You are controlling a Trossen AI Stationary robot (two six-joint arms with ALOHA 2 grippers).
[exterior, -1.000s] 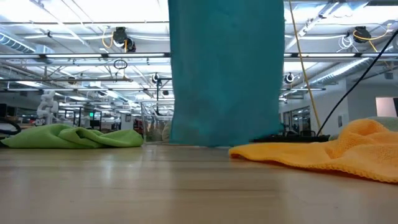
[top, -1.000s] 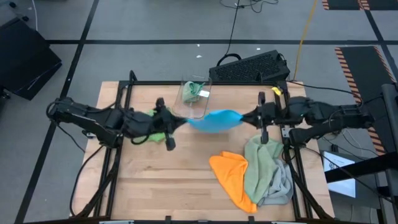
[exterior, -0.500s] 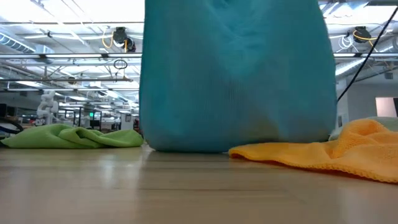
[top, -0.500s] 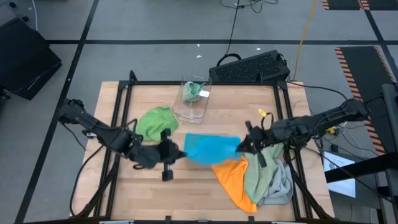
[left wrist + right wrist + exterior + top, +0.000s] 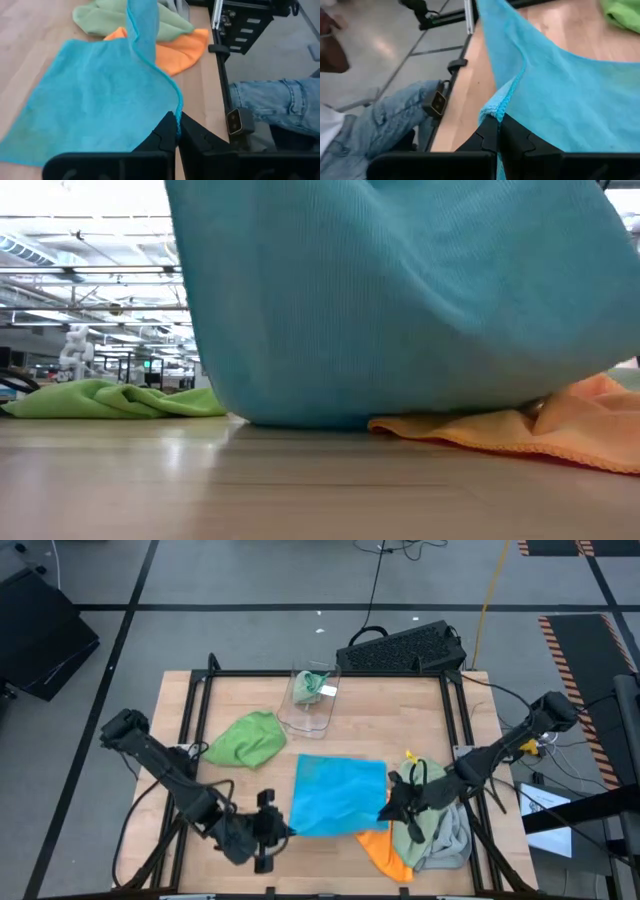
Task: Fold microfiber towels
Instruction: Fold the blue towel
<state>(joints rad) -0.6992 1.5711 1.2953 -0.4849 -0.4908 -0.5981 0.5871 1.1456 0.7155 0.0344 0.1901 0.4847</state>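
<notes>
The blue towel (image 5: 338, 794) is stretched out between my two grippers over the middle of the table. In the low view the blue towel (image 5: 400, 300) sags, its lower part on the wood and on the orange towel (image 5: 560, 430). My left gripper (image 5: 283, 830) is shut on its near left corner, my right gripper (image 5: 388, 808) on its near right corner. A bright green towel (image 5: 245, 738) lies crumpled at the left. The sage green towel (image 5: 425, 802), the grey towel (image 5: 456, 836) and the orange towel (image 5: 383, 850) are heaped at the right. My left gripper pinches the blue towel's near left corner (image 5: 177, 116) between its two fingers, at the hemmed edge, slanting down from the near left. The cloth runs away from the fingers, spread and sagging. My right gripper pinches the near right corner (image 5: 493, 111) between its two fingers, slanting down from the right. The hem is bunched at the fingers, and the cloth fans out beyond them toward the table.
A clear plastic bin (image 5: 312, 695) with a cloth in it stands at the far middle, and a large black case with a handle lies beyond the table's far edge. A person in jeans (image 5: 272, 100) sits by the near edge. Bare wood shows at the near left.
Both grippers have come down and toward the table's near edge, still shut on the blue towel. The towel, which hung stretched flat between them near the bin, is now spread wide; its lower part has been drawn over the wood and onto the orange towel.
</notes>
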